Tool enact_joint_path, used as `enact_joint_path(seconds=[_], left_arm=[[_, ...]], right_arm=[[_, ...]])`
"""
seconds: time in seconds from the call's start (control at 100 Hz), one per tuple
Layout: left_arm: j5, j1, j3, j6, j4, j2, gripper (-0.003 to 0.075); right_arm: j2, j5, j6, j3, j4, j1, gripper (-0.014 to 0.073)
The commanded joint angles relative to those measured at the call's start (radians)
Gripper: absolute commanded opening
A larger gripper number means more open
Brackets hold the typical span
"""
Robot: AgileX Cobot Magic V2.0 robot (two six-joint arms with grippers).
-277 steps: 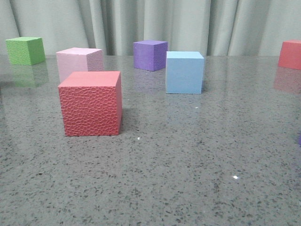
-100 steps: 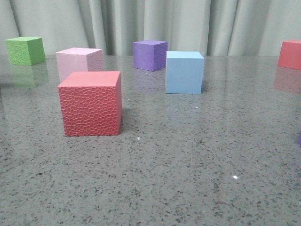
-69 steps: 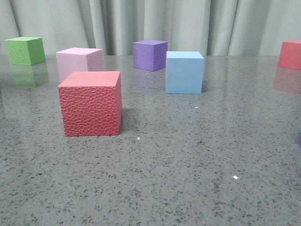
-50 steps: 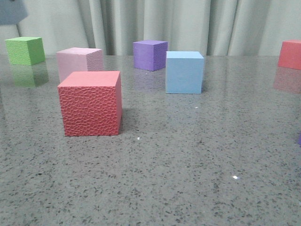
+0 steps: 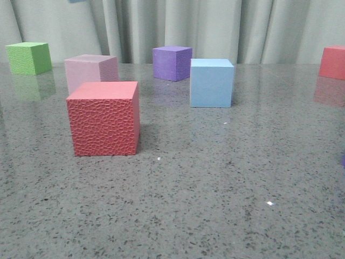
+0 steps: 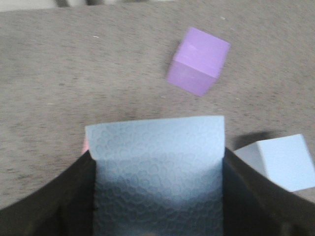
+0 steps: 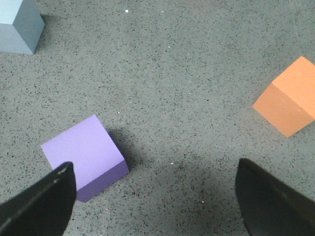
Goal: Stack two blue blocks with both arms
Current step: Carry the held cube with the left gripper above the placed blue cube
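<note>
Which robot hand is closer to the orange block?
The right. The orange block lies on the table just ahead of the open right gripper. The left gripper holds a blue block; no orange block shows in its view.

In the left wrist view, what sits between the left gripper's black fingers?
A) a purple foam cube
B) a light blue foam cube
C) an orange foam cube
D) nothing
B: a light blue foam cube with a pebbled face fills the gap between the left gripper fingers.

Left pincer (image 6: 157,196) clamped on a blue block (image 6: 157,167) — right pincer (image 7: 155,196) spread wide, holding nothing.
</note>
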Motion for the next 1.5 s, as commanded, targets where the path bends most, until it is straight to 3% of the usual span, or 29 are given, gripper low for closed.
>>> enact_joint_path(seconds=[0.0, 0.49, 0.77, 1.49], left_arm=[[-0.051, -0.046, -0.065, -0.029, -0.009, -0.005, 0.0209], [-0.059, -0.199, -0.301, -0.154, 0.007, 0.206, 0.0209], [-0.022, -0.272, -0.389, -0.233, 0.101, 0.281, 0.0209], [0.043, -0.327, -0.392, -0.285, 0.143, 0.287, 0.0209]], right_arm=[[0.002, -0.051, -0.005, -0.023, -0.007, -0.009, 0.0647], [0.002, -0.051, -0.005, -0.023, -0.003, -0.009, 0.0647], [0.002, -0.051, -0.005, -0.023, -0.002, -0.009, 0.0647], [0.002, -0.050, -0.005, -0.023, 0.000, -0.009, 0.0647]])
